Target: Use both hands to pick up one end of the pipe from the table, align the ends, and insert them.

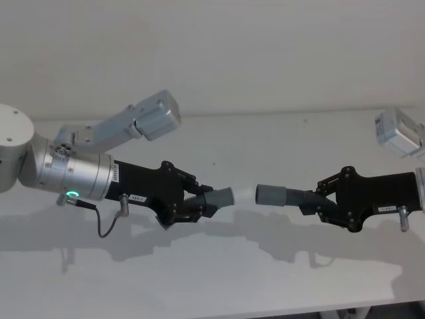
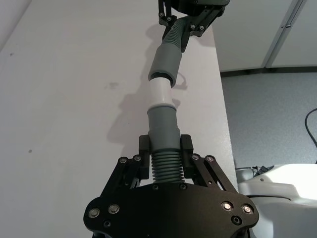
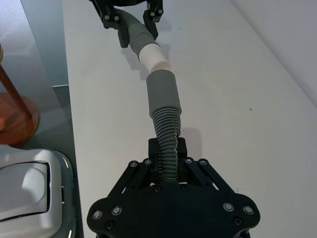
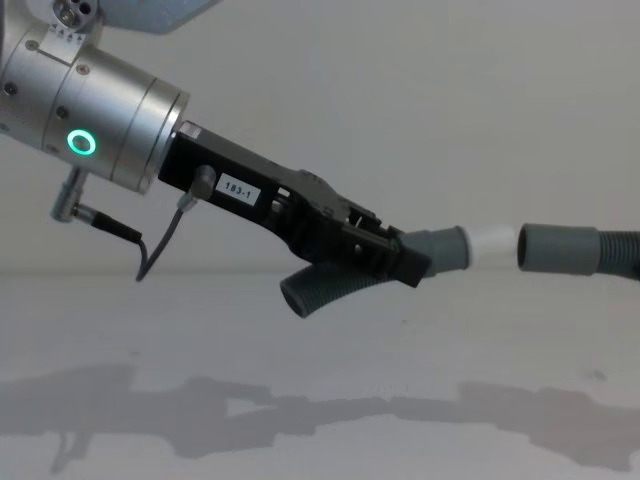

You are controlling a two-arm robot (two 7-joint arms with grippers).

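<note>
The white table (image 1: 219, 279) lies bare below, both hose pieces held in the air above it. The left gripper (image 1: 191, 205) is clamped on the ribbed part of the left pipe piece (image 1: 218, 198), whose white tip (image 4: 492, 243) points at the open cuff (image 1: 271, 195) of the right pipe piece (image 3: 166, 119), gripped likewise by the right gripper (image 1: 324, 199). The two ends face each other along one near-level line, a small gap between them (in the right wrist view the tip looks slightly off-axis from the cuff). I judge a straight closing push remains, with open room all round.
</note>
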